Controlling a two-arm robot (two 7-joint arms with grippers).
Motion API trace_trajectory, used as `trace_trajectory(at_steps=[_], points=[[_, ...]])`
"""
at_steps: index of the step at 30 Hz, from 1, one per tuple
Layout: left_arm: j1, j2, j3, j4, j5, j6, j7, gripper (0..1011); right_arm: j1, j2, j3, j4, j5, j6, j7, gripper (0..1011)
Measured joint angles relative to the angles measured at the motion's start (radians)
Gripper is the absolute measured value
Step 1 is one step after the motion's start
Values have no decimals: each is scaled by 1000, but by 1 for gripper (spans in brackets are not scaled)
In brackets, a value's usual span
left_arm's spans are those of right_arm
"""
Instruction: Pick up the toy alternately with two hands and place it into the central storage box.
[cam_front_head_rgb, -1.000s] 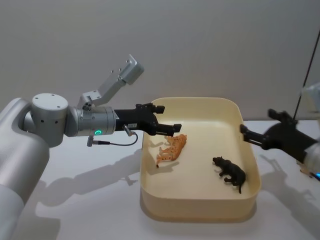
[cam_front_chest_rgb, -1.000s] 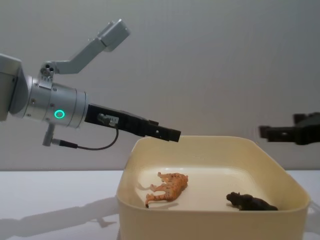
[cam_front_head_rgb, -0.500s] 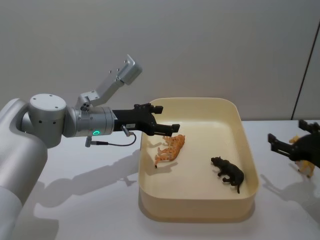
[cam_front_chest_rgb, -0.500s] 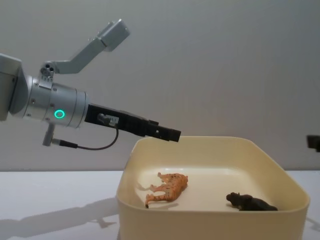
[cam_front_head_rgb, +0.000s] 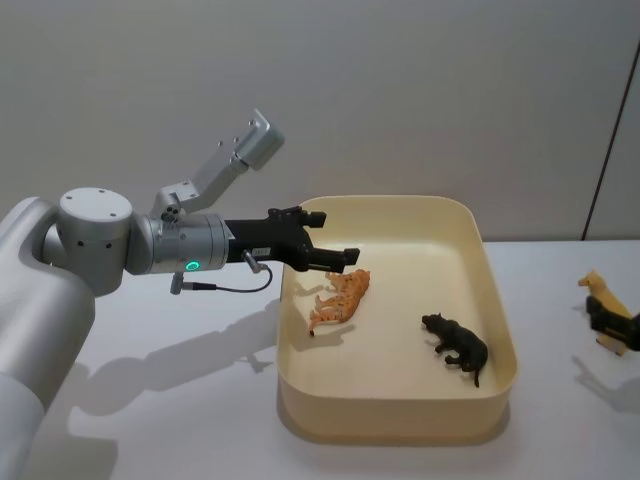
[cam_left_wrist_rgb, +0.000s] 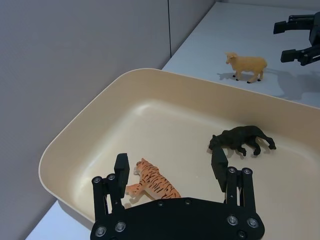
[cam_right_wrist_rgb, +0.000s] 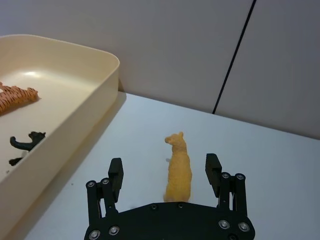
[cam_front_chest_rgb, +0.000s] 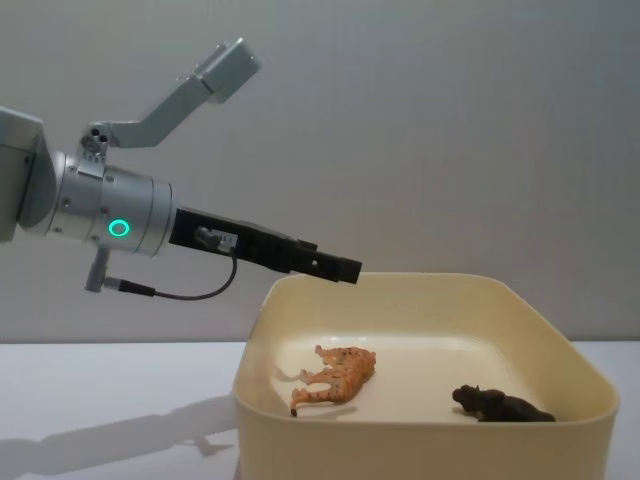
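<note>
Two toys, tiger (cam_front_head_rgb: 341, 298) and black animal (cam_front_head_rgb: 457, 344), lie in the storage box (cam_front_head_rgb: 400, 420); my right hand (cam_right_wrist_rgb: 165, 181), fingers apart, straddles the tan toy (cam_right_wrist_rgb: 178, 170) on the desk (cam_right_wrist_rgb: 270, 165). Left hand (cam_left_wrist_rgb: 172, 171) hovers apart above the box.

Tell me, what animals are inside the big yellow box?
Inside the storage box lie an orange tiger and a black animal, both on their sides. Nothing covers them.

Silver-grey cylindrical left arm (cam_front_head_rgb: 95, 245), green ring light, thin black cable, black flat-fingered screwed tool (cam_front_head_rgb: 335, 258).
</note>
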Motion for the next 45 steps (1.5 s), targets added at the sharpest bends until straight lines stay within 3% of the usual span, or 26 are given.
trace_trajectory(at_steps=[9, 33, 39, 45], points=[[0, 0, 0, 0, 0, 0, 0, 1001, 6, -4, -4, 47, -8, 12, -4, 1001], [0, 0, 0, 0, 0, 0, 0, 1001, 143, -73, -59, 258, -84, 1, 3, 995], [0, 0, 0, 0, 0, 0, 0, 1001, 159, -82, -65, 283, -93, -1, 2, 880], [0, 0, 0, 0, 0, 0, 0, 1001, 170, -88, -69, 300, -99, -4, 1, 704]])
